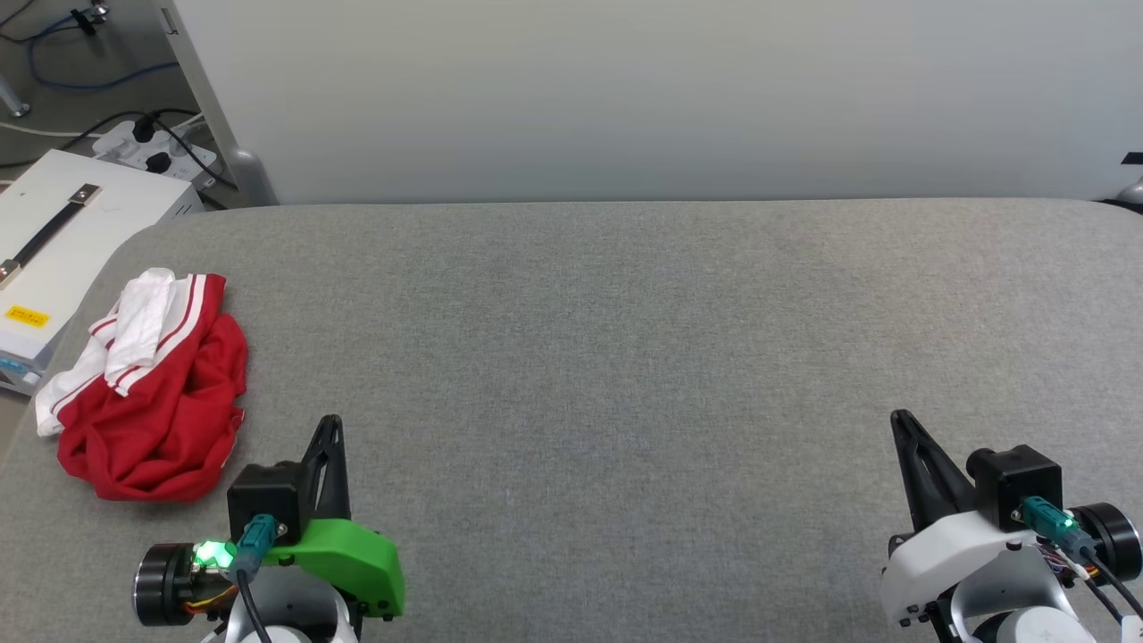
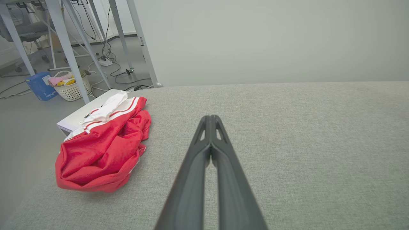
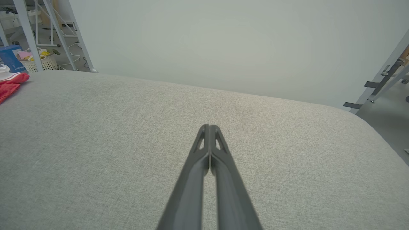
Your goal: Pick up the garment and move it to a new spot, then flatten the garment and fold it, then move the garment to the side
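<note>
The garment (image 1: 156,393) lies crumpled in a red heap with white striped sleeves on top, at the left edge of the grey padded table (image 1: 625,357). It shows again in the left wrist view (image 2: 102,147) and as a sliver at the far left of the right wrist view (image 3: 11,83). My left gripper (image 1: 330,424) sits low at the front left, just right of the garment, shut and empty, its tips pressed together (image 2: 210,117). My right gripper (image 1: 900,420) rests at the front right, far from the garment, also shut and empty (image 3: 209,126).
A white box (image 1: 62,241) with a black strap stands off the table's left edge beside the garment. A pale wall (image 1: 661,89) runs behind the table. A power strip and cables (image 1: 152,143), metal frame legs (image 2: 67,48) and a laundry basket (image 2: 72,86) stand on the floor at left.
</note>
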